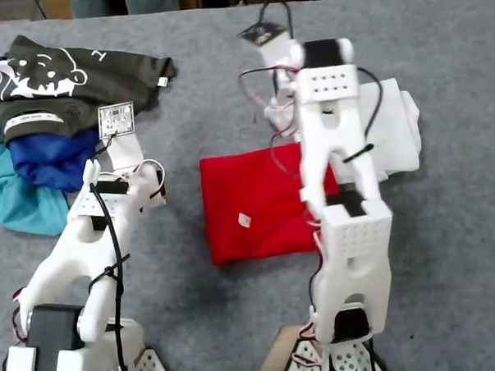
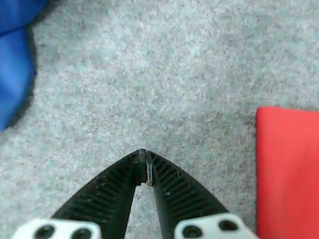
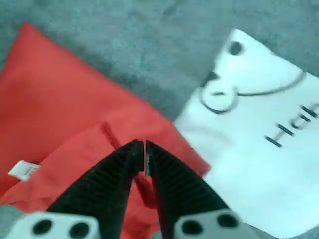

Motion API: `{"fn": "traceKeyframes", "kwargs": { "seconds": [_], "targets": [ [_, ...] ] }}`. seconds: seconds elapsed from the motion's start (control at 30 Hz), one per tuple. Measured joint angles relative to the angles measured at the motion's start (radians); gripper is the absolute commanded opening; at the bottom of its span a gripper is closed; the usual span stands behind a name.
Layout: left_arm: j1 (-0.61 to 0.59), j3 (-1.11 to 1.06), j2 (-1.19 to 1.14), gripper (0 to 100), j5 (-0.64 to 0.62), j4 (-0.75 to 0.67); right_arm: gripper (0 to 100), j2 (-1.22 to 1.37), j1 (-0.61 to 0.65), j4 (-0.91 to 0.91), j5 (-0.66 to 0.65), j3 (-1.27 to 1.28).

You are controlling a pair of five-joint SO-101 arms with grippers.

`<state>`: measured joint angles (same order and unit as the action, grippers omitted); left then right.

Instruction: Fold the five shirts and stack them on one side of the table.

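Right claw, pressed together, is held over the folded red shirt just beside the white shirt, the left claw likewise closed beside the red shirt; stacking is judged next, for which a spread claw is needed.

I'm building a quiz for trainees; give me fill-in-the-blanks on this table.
The folded shirt at the table's middle is ____. Beside it lies a second shirt, coloured ____. The crumpled pile holds ____ shirts. The left gripper's jaws are ____.
Missing: red; white; three; shut.
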<state>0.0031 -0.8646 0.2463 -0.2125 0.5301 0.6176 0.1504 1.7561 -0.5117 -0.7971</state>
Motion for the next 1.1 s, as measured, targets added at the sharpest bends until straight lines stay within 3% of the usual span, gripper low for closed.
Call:
{"fn": "traceKeyframes", "kwargs": {
  "seconds": [0.2, 0.43, 1.1],
  "targets": [
    [0.000, 0.000, 0.000, 3, 0.000, 0.000, 1.5, -0.037, 0.124, -0.025, 0.000, 0.215],
    [0.000, 0.000, 0.000, 3, 0.000, 0.000, 1.5, -0.037, 0.118, -0.124, 0.000, 0.417],
    [0.000, 0.000, 0.000, 3, 0.000, 0.000, 1.5, -0.037, 0.063, -0.048, -0.035, 0.400]
  ]
}}
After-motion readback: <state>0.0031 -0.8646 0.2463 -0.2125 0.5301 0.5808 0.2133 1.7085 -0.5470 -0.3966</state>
